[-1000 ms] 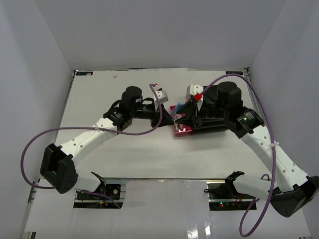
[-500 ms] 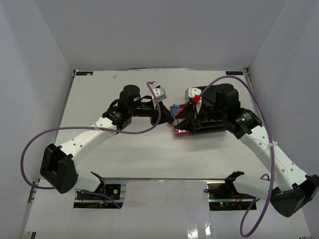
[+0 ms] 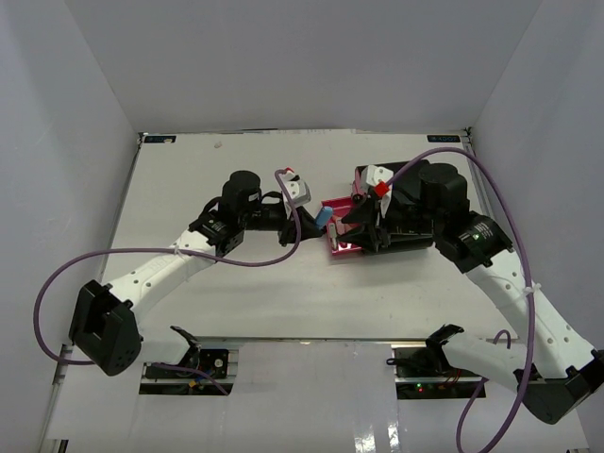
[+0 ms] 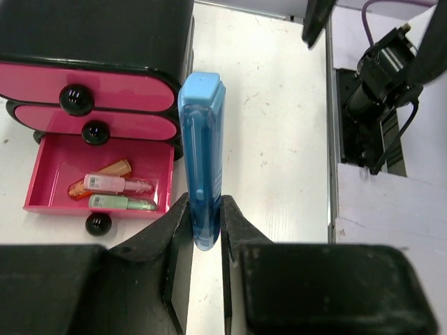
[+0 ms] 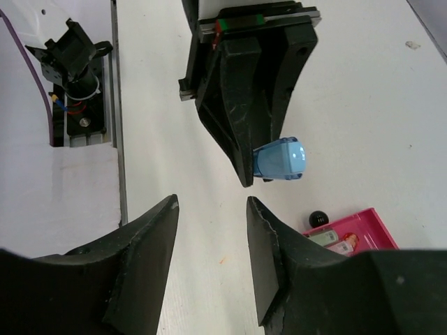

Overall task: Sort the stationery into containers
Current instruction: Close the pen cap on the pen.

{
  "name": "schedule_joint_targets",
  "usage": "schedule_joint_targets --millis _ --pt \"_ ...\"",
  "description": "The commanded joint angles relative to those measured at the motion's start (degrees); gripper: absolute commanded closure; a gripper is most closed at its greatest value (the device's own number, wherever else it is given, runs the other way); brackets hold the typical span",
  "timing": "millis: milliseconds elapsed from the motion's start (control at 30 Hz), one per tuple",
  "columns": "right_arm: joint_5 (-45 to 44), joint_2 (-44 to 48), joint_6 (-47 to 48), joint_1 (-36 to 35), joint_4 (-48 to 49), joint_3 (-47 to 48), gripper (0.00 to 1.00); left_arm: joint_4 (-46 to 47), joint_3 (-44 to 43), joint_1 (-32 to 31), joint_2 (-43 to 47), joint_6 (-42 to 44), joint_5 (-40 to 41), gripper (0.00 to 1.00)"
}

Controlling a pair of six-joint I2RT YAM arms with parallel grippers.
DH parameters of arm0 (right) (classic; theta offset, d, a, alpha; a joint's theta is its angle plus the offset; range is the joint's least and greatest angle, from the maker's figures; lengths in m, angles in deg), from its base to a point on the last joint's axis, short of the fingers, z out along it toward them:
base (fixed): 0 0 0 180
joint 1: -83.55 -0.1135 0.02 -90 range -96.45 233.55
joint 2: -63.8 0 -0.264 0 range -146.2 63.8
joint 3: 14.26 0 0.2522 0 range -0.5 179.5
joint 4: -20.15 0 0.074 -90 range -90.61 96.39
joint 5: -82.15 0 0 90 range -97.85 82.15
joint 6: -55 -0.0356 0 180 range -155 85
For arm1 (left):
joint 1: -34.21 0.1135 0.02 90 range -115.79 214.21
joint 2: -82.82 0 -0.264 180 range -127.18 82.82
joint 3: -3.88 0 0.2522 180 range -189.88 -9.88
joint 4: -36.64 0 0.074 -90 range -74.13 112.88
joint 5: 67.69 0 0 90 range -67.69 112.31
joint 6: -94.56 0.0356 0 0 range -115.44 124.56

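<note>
My left gripper [image 4: 203,209] is shut on the light-blue piece [image 4: 201,153] and holds it upright above the table, just left of the cabinet [image 4: 91,28]. The cabinet is black, with two pink drawers shut and the bottom drawer [image 4: 52,178] pulled open. An orange, a pink and a green highlighter [image 4: 115,185] lie in it. From above, the blue piece [image 3: 323,217] hangs at the open drawer's [image 3: 338,206] left edge. My right gripper [image 5: 211,206] is open and empty, facing the left gripper and the blue piece [image 5: 279,159]. It hovers over the cabinet [image 3: 401,241].
The drawer's black knob [image 5: 319,218] and a corner of the open drawer [image 5: 363,227] show in the right wrist view. The arm mounts [image 3: 189,363] sit at the table's near edge. Purple cables [image 3: 57,274] loop beside both arms. White walls close in the table.
My left gripper has drawn back slightly left and nearer with the blue piece still in it. The right arm has shifted a little to the right.
</note>
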Motion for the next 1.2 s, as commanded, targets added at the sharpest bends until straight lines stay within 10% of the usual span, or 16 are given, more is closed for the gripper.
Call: schedule_joint_targets --millis 0,1167 --pt "-3.5 0.3 0.7 -0.2 -2.4 2.9 0.51 -3.6 0.7 0.4 4.5 6.6 1.1 1.00" --pt "-0.6 -16.4 6.2 -3.8 -9.3 15.0 0.72 -7.7 0.9 0.4 4.3 9.0 -2.9 1.00"
